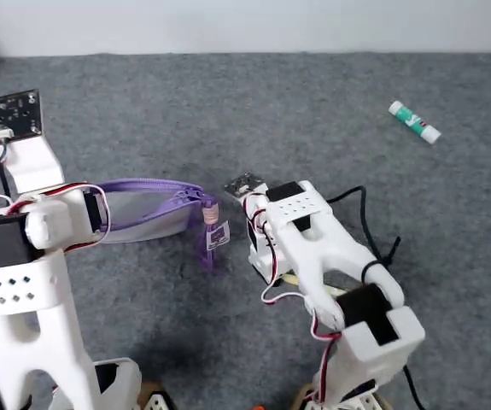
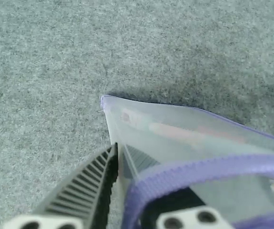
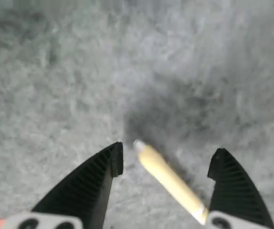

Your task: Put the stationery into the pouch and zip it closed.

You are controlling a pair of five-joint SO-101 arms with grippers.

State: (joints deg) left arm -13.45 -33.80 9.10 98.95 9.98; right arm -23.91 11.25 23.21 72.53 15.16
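Left side: your left end effector [image 2: 119, 155] is clamped on the left end of the pouch [image 1: 147, 213]. One ribbed finger [image 2: 86, 188] bears on the outside of the translucent wall. The other shows through the wall, pressed close against it.

The pouch runs lengthwise, left to right, its left end held up above the grey worktop [image 1: 313, 102]. Its two purple zip edges stand apart along most of their length and meet at the right end, so the mouth is open. A pinkish elongated shape shows through the wall in the left wrist view; you cannot tell from these pictures what it is. The zip pull [image 1: 207, 207] sits at the pouch's right end, with a small purple tag [image 1: 215, 237] lying on the worktop just on its near side.

Centre: your right end effector [image 3: 169, 152] points down at the worktop, just right of the tag and apart from the pouch. Its jaws are spread wide and grip nothing. A pale yellow stick [image 3: 167, 179] lies on the worktop between them, slanted across the gap, with one end close to one jaw.

Far right: a glue stick [image 1: 414, 121], white with a green band, lies on its side, well apart from both arms and from the pouch
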